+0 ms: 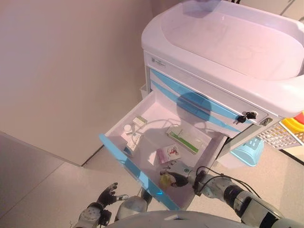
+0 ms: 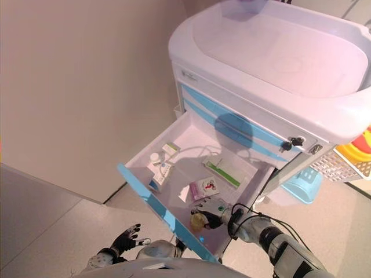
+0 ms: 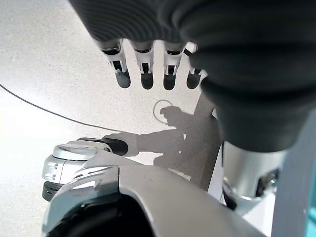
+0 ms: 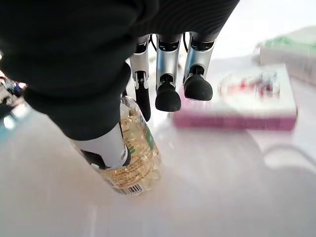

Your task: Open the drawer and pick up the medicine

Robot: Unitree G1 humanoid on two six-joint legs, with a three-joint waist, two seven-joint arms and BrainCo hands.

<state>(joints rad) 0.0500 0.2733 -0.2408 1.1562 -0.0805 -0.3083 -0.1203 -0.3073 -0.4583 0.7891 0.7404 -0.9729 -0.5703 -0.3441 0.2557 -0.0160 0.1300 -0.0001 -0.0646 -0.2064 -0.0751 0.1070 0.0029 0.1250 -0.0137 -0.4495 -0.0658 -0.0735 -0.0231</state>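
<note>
The cart's lower drawer (image 1: 127,164) with a blue front stands pulled out. A small clear medicine bottle (image 1: 166,180) of yellow capsules is near its front right corner. My right hand (image 1: 181,172) reaches into the drawer from the right. In the right wrist view the thumb (image 4: 106,145) lies along the bottle (image 4: 140,163) and a finger presses its far side, so the hand (image 4: 168,74) pinches it. The bottle is being lifted off the drawer floor. My left hand (image 1: 107,195) hangs low over the floor, fingers (image 3: 146,74) straight and empty.
The drawer also holds a pink box (image 1: 168,153), a long green and white box (image 1: 183,140), a small white bottle (image 1: 128,128) and a small box (image 1: 139,121). The white cart top (image 1: 223,42) overhangs. A blue basket (image 1: 247,152) stands on the right; a wall is on the left.
</note>
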